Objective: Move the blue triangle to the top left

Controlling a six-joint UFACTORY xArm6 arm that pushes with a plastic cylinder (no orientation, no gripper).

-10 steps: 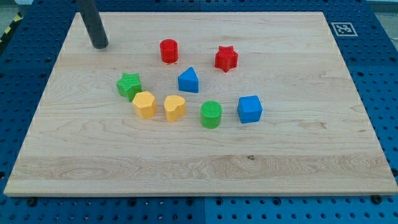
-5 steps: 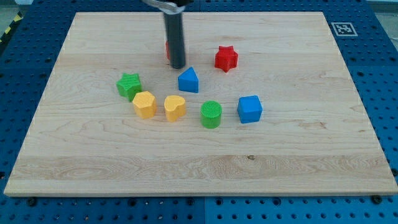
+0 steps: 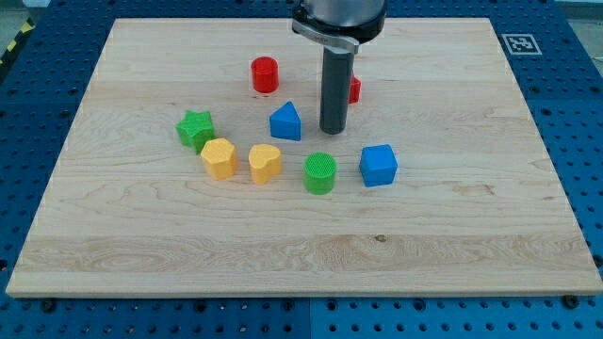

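Note:
The blue triangle sits near the middle of the wooden board. My tip rests on the board just to the view's right of the blue triangle, a small gap apart from it. The rod rises towards the view's top and covers most of the red star, of which only a sliver shows at the rod's right edge.
A red cylinder lies above-left of the triangle. A green star, a yellow hexagon, a yellow heart, a green cylinder and a blue cube form an arc below it.
My tip has swept from the board's top left, past the red cylinder, to the right side of the blue triangle. No block has moved but the red cylinder, which has shifted slightly to the view's right.

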